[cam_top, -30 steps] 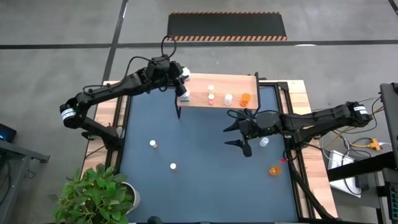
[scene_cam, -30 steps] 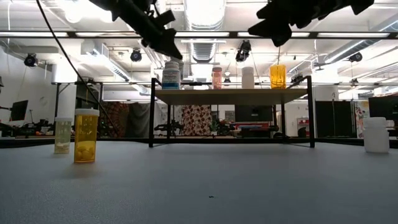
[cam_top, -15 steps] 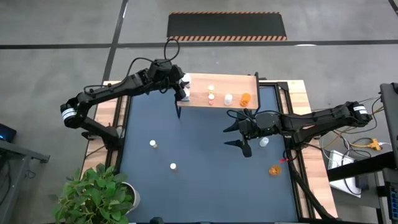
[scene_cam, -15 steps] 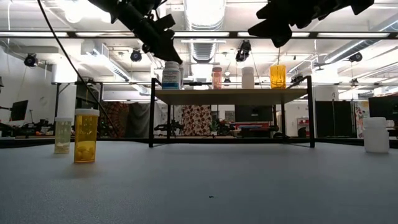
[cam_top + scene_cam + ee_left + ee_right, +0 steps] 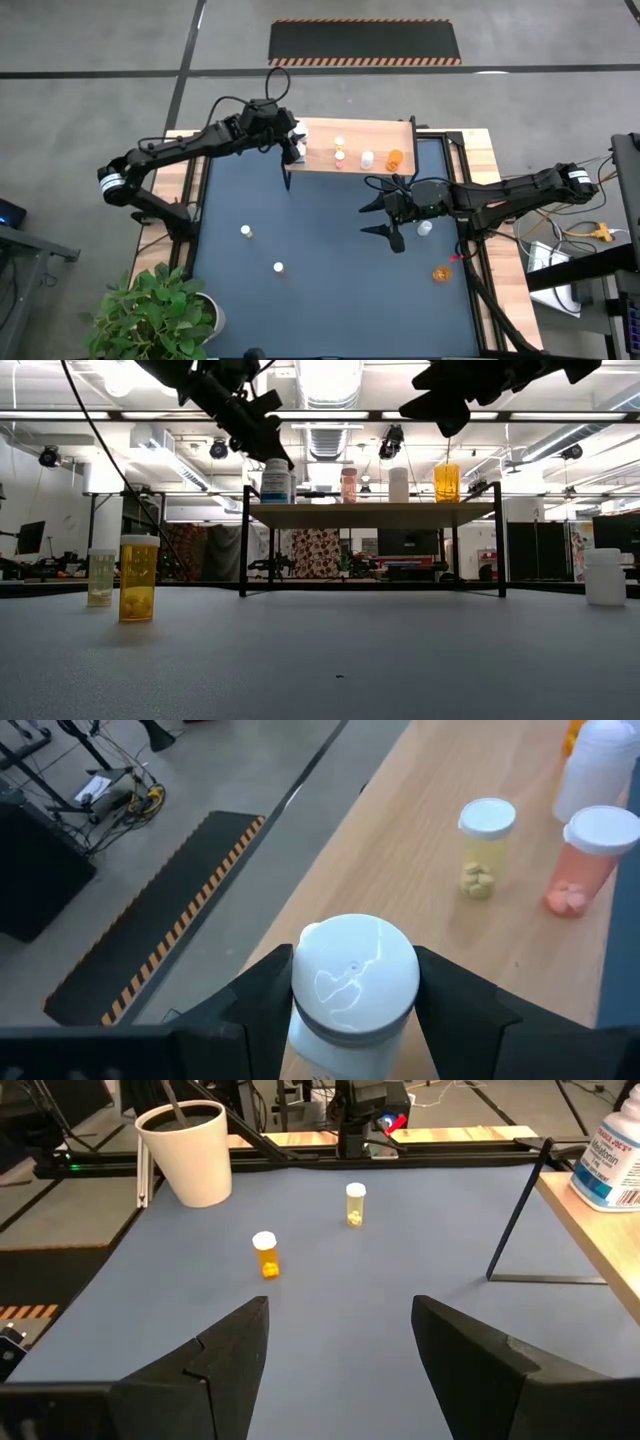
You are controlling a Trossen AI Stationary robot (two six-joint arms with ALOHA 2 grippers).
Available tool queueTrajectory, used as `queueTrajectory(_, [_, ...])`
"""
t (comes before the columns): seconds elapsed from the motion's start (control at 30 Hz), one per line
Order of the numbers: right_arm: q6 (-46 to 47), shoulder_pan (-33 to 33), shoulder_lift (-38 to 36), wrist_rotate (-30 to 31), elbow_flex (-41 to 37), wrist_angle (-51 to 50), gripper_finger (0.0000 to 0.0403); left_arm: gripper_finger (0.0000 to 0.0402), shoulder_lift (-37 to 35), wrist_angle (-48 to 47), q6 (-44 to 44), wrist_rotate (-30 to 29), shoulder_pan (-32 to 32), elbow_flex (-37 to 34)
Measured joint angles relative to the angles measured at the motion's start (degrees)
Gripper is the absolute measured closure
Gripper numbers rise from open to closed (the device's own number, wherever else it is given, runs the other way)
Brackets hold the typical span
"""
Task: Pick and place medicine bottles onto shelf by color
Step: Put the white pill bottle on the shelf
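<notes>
Bottles on the bench at lower left of the high view come first: two white-capped ones (image 5: 246, 231) (image 5: 278, 267) stand apart on the blue mat (image 5: 320, 300), upright and small. They look light and rigid with smooth round walls, so I judge a squeeze across the body below the cap to be the safest hold; a pinch on the cap alone could tip them.

Moving right, the left hand (image 5: 352, 1010) sits at the upper left end of the shelf (image 5: 375, 130), its fingers (image 5: 455, 1010) on either side of a large white bottle (image 5: 352, 982) that stands on the wood. Whether they press it or have let go I cannot tell.

Further along the shelf stand a pale yellow bottle (image 5: 482, 848), a pink one (image 5: 583, 860), a white one (image 5: 367, 158) and an orange one (image 5: 394, 158).

At centre right of the high view the right hand (image 5: 392, 218) hovers over the mat, spread wide and empty, just beside a white bottle (image 5: 425, 228). An orange bottle (image 5: 440, 272) stands at lower right. Loose pills inside may shift the weight when a bottle is lifted.
</notes>
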Motion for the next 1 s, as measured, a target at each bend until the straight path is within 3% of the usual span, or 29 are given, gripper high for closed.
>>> queueTrajectory(0.73, [-0.2,0.0,0.0,0.0,0.0,-0.1,0.0168,0.0232,0.4,-0.2,-1.3,-0.1,0.0,0.0])
queueTrajectory(1.0, [-0.2,0.0,0.0,-0.1,0.0,-0.4,0.0168,0.0178,0.3,-0.1,-1.4,-0.2,0.0,0.0])
